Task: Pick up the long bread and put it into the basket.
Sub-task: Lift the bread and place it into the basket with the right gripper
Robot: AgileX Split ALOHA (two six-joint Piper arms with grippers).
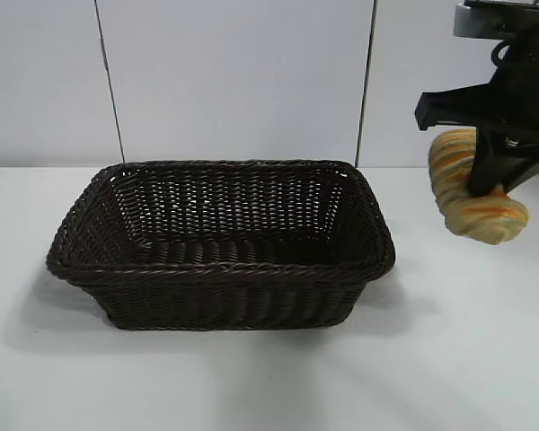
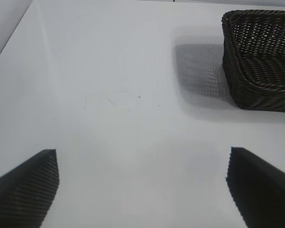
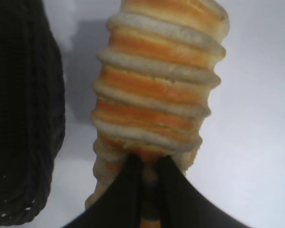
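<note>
A plain white table [image 1: 269, 377] fills the lower part of the exterior view, smooth and matte, with soft grey shadows on it — the light falls from above and is diffuse. Behind it stands a pale grey-white wall [image 1: 234, 81] of flat panels, split by two thin dark vertical seams [image 1: 110, 81]. In the left wrist view the tabletop carries faint scuff marks [image 2: 107, 99].

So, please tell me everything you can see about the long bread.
The long bread is an elongated loaf, pale tan with orange-brown spiral stripes and ridged bands. The right gripper is shut on it and holds it in the air, tilted, above the white table, to the right of the dark wicker basket. Only the gripper's fingers touch it; it is not in the basket yet.
</note>
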